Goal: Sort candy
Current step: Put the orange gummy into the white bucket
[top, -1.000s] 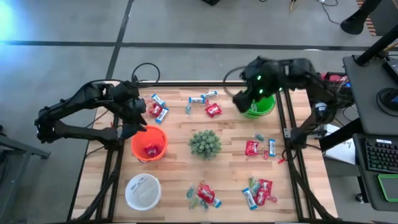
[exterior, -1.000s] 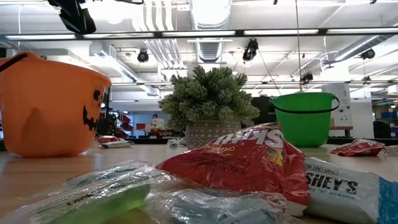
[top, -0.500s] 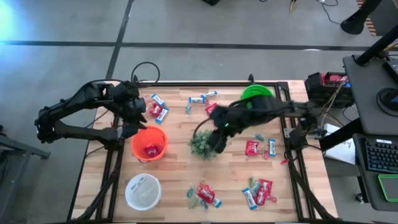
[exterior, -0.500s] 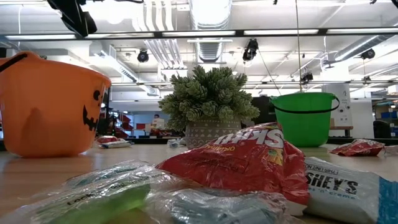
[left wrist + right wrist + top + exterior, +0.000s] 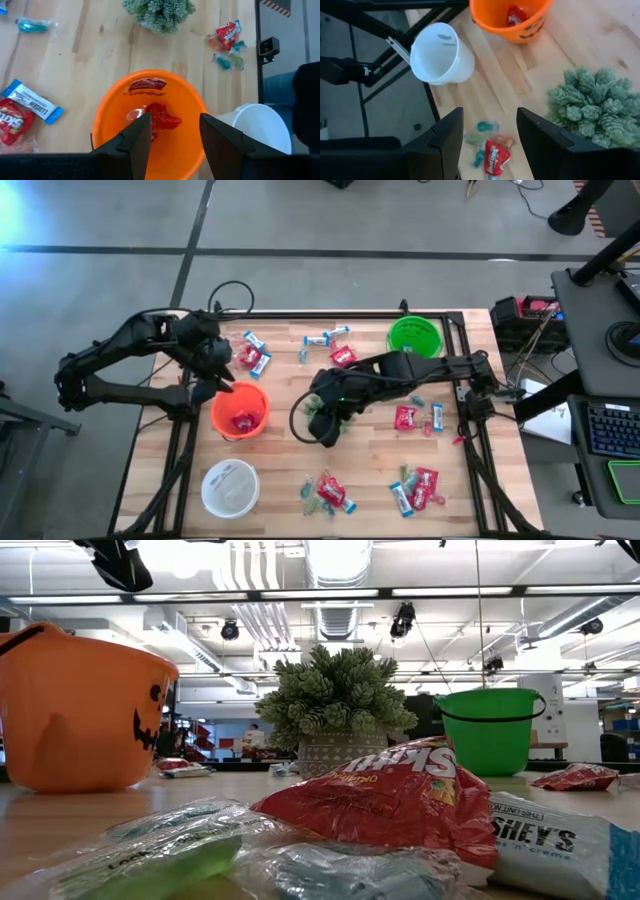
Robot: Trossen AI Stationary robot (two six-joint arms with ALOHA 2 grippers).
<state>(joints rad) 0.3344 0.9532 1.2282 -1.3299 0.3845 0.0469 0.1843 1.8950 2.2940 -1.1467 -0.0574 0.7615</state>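
Candy lies scattered on the wooden table: red packets (image 5: 405, 417) (image 5: 343, 356), blue-and-white bars (image 5: 260, 362) (image 5: 437, 417) and small teal pieces (image 5: 415, 400). More lies in a near pile (image 5: 328, 491) (image 5: 490, 156). Red packets (image 5: 161, 119) sit inside the orange bucket (image 5: 240, 410). My left gripper (image 5: 175, 136) hovers open above that bucket, holding nothing. My right gripper (image 5: 487, 131) is open and empty, reaching over the spiky plant (image 5: 600, 100) at the table's centre.
A green bucket (image 5: 413, 335) stands at the far right and a white bowl (image 5: 229, 486) at the near left corner. The potted plant (image 5: 335, 690) stands mid-table, mostly under my right arm in the high view. Table frame rails run along both sides.
My right arm has swung from above the green bucket toward the table's centre and near side, ending stretched over the plant. My left arm has stayed above the orange bucket. No candy has moved.
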